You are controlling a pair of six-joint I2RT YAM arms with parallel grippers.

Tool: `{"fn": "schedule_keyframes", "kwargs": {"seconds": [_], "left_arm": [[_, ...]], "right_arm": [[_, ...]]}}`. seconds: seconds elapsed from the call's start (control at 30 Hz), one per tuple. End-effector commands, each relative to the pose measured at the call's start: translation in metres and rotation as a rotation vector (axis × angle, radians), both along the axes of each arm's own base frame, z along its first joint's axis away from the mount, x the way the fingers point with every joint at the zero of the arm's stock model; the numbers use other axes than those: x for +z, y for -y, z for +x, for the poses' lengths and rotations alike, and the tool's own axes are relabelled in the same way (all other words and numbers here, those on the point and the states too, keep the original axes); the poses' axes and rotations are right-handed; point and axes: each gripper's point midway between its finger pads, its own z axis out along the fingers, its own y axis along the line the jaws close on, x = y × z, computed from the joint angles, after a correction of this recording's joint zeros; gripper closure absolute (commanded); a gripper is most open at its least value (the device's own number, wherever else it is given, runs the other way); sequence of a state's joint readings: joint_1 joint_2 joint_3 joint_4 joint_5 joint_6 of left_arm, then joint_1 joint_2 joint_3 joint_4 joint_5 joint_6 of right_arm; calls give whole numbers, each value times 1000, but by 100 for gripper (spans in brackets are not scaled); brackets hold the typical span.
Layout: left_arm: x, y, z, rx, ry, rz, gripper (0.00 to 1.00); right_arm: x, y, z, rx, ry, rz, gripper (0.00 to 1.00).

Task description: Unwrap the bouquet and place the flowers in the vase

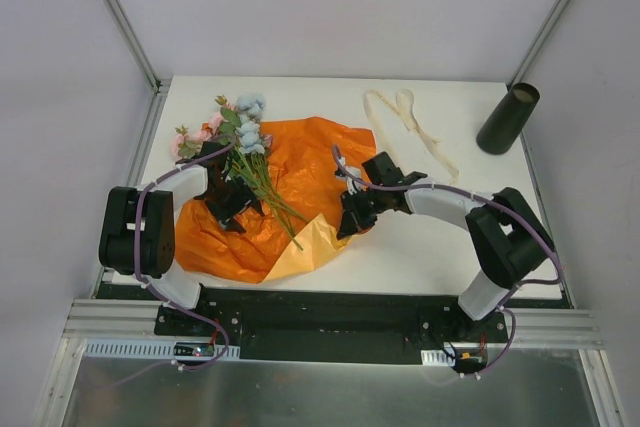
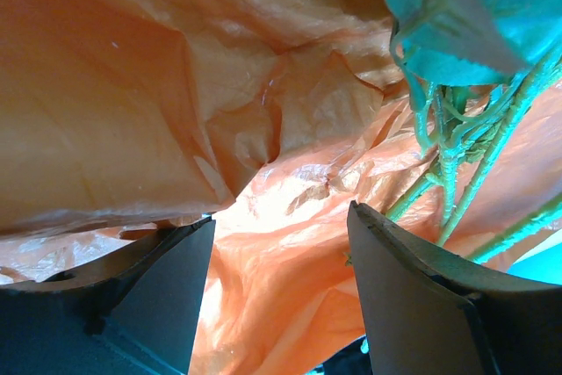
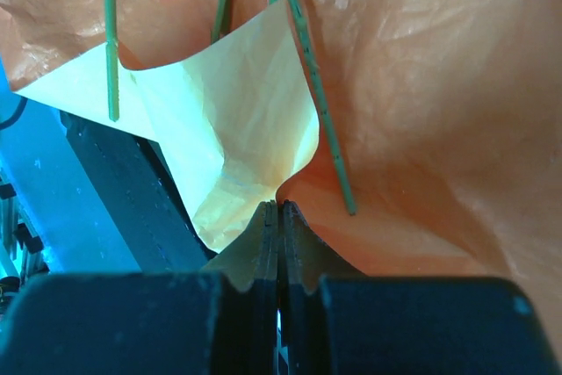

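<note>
The bouquet lies opened out: its orange paper (image 1: 315, 162) is spread flat on the white table (image 1: 450, 237), and the flowers (image 1: 243, 127) lie across its left half, stems (image 1: 272, 195) pointing toward the near edge. My left gripper (image 1: 232, 209) sits low on the paper just left of the stems, open, with only paper (image 2: 176, 85) between its fingers (image 2: 413, 296); the stems (image 2: 457, 173) pass beside the right finger. My right gripper (image 1: 350, 224) is shut on the paper's right edge (image 3: 421, 85), where its pale underside (image 3: 237, 103) folds up. The vase (image 1: 508, 118) stands at the far right.
A cream ribbon (image 1: 410, 122) lies loose on the table between the paper and the vase. Metal frame posts (image 1: 120, 17) and white walls close the table in at the back and sides. A black rail (image 1: 320, 312) holds the arm bases at the near edge.
</note>
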State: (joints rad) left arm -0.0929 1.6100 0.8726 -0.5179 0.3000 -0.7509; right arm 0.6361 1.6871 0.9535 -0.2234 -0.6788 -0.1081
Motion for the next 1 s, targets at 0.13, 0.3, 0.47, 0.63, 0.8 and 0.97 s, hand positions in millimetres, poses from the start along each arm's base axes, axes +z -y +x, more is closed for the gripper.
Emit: {"fn": "schedule_keyframes", "kwargs": {"seconds": [0.13,0.3,0.47,0.63,0.8,0.97], "left_arm": [[-13,-18,5,-14,10,120,34],[-13,-20,5,-15,13,127,34],[-10,-18,9,-17,23,118,34],[-10,-18,8,-20,22,116,34],[-11,-16,11,-21,18,108,34],[-6,-13,17,-22,34,96,34]], "right_arm": [[14,14,-7,-42,81,16,100],[25,23,-11,-86,129,31,99],[28,29,-14,-118,161,36,93],[24,32,-23,-135,134,41,89],[15,37,-27,-208,168,30,90],[11,34,-34,-263,205,31,91]]}}
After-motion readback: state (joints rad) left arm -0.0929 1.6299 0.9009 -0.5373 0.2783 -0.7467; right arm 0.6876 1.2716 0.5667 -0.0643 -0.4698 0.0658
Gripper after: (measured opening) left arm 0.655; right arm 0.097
